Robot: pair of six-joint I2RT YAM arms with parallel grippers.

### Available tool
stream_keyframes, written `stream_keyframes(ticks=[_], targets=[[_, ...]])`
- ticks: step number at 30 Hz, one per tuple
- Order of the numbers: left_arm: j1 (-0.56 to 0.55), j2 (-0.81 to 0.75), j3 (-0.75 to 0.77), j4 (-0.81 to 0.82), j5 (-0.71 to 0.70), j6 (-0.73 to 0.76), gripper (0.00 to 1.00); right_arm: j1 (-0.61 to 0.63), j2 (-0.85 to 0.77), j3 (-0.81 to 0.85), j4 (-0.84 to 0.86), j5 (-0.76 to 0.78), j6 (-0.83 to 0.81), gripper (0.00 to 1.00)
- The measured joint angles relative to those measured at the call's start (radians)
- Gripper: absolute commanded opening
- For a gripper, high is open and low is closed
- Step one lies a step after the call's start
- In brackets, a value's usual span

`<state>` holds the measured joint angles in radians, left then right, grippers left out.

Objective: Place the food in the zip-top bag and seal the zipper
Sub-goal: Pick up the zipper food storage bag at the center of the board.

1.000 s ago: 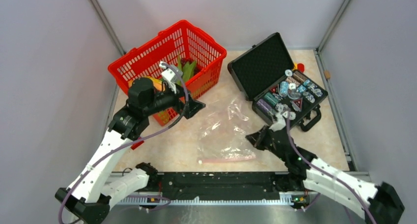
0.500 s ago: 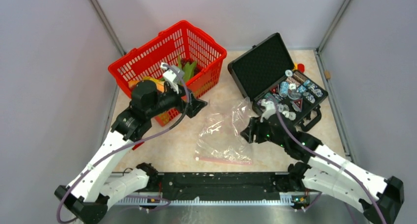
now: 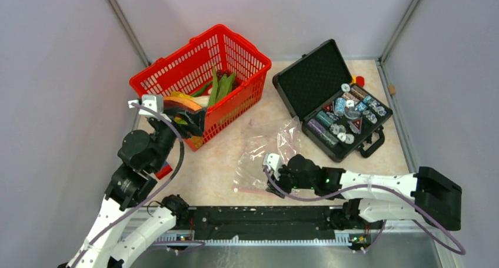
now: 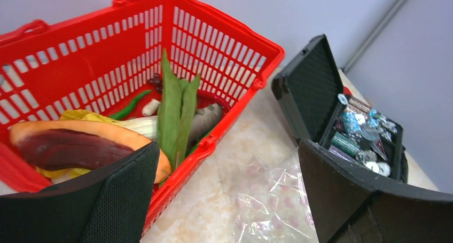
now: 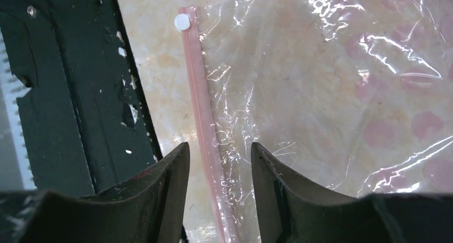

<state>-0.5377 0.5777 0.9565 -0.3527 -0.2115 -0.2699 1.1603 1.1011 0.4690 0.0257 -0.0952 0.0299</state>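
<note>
Marble tabletop (image 5: 157,67): pink zipper (image 5: 204,109) lies between parted right jaws.

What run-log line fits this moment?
left gripper: open at basket | right gripper: open astride zipper | food: in basket | bag: empty

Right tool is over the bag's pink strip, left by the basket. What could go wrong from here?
The right tool straddles the zipper of the flat, empty zip-top bag; closing could pinch both layers and seal it empty. The food lies piled in the basket; the open left tool might snag several pieces.
</note>
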Motion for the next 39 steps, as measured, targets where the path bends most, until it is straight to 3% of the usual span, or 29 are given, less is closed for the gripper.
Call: stream_keyframes(ticks=[10, 16, 33, 39], targets=[[0.0, -0.024, -0.026, -0.023, -0.128, -0.021, 0.99, 0.008, 0.044, -0.09, 0.298, -0.11, -0.276, 0.39], [0.0, -0.025, -0.027, -0.033, -0.154, -0.022, 0.99, 0.039, 0.144, -0.088, 0.332, -0.147, -0.369, 0.38], [0.0, -0.035, -0.03, -0.06, -0.196, -0.023, 0.99, 0.065, 0.304, -0.09, 0.457, -0.153, -0.424, 0.31], [0.0, -0.035, -0.032, -0.062, -0.202, -0.024, 0.99, 0.068, 0.341, -0.103, 0.508, -0.117, -0.423, 0.22]])
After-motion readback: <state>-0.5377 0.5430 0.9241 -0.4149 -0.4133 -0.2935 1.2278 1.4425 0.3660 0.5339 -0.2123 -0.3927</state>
